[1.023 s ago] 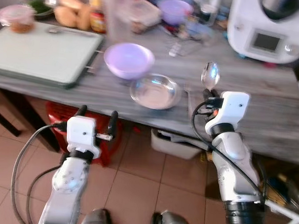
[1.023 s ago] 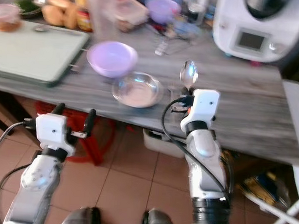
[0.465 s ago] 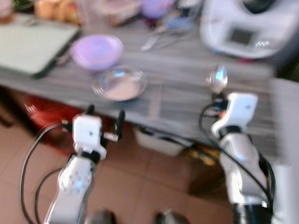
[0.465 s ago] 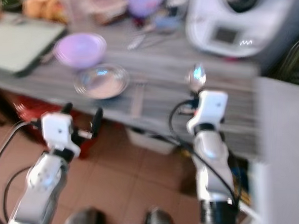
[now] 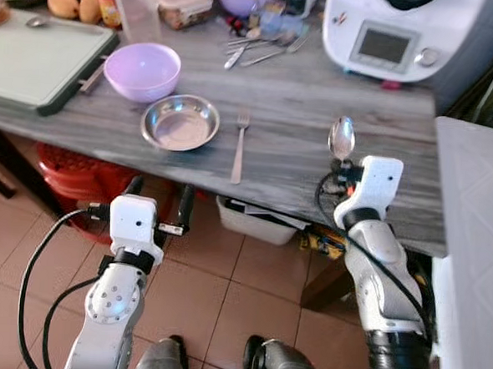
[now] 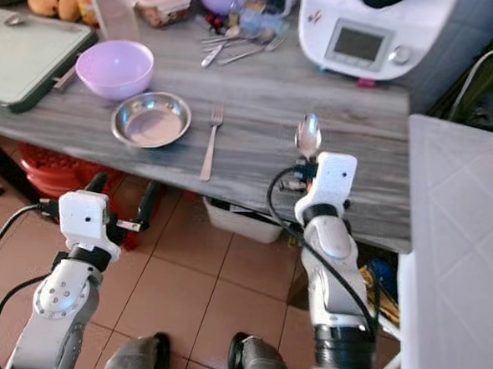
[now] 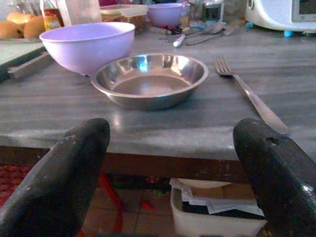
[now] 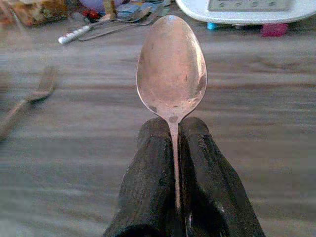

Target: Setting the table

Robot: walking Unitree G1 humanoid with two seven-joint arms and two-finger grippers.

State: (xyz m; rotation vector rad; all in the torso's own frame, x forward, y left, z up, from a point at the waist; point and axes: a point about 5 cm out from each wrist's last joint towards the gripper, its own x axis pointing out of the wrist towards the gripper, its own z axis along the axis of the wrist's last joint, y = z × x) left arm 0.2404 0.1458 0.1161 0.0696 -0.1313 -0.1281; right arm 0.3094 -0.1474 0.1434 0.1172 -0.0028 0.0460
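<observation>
My right gripper [image 5: 343, 164] is shut on a metal spoon [image 5: 341, 138], bowl end up, held above the grey wooden table [image 5: 301, 113] near its front edge. Seen from the right wrist, the spoon [image 8: 172, 69] stands between the two pressed fingers [image 8: 153, 163]. A steel dish [image 5: 180, 122] lies left of a fork [image 5: 239, 142], which rests on the table with tines pointing away. Behind the dish sits a lilac bowl [image 5: 142, 70]. My left gripper [image 5: 157, 201] is open, below the table edge in front of the dish [image 7: 149, 79].
A white kitchen machine [image 5: 394, 35] stands at the back right. A green cutting board [image 5: 36, 59], food tubs, mangoes and loose cutlery [image 5: 259, 50] crowd the back. A red stool [image 5: 75, 182] and a white bin [image 5: 257, 221] sit under the table. A white surface [image 5: 473, 248] lies at right.
The camera has swung right and steadied, so the whole scene shifted left. The fork now shows on the table right of the dish. The spoon stays held in my right gripper.
</observation>
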